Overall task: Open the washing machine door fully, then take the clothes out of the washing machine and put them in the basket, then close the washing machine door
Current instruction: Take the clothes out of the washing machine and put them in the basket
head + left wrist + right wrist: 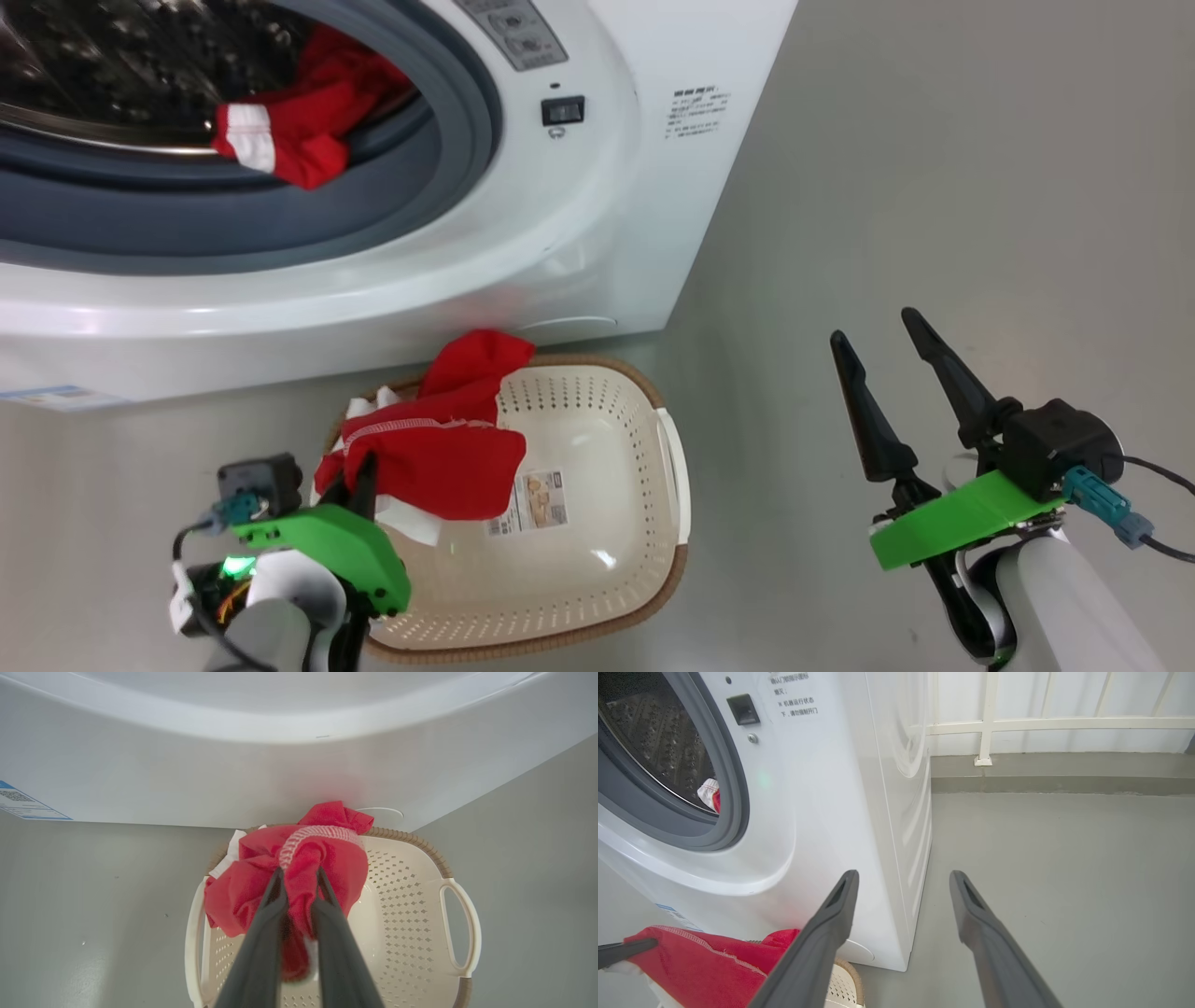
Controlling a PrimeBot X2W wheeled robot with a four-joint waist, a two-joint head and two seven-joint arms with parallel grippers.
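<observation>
The left gripper (300, 871) clamps a bunched red garment (439, 457) drooping over the basket (644, 485), which lies lengthwise along the washing machine (607, 187) front. The right gripper (874, 327) is spread and empty.

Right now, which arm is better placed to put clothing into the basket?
Left: the left gripper is shut on a red garment over the basket; releasing should suffice. The right gripper is open and empty.

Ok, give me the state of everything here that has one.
Washer, open at the front.
Drum garment, lying just inside the grey ring.
Basket, upright, bottom mostly bare.
Held garment, pinched over the basket.
Left jaws, shut on held garment.
Right jaws, open, empty.
</observation>
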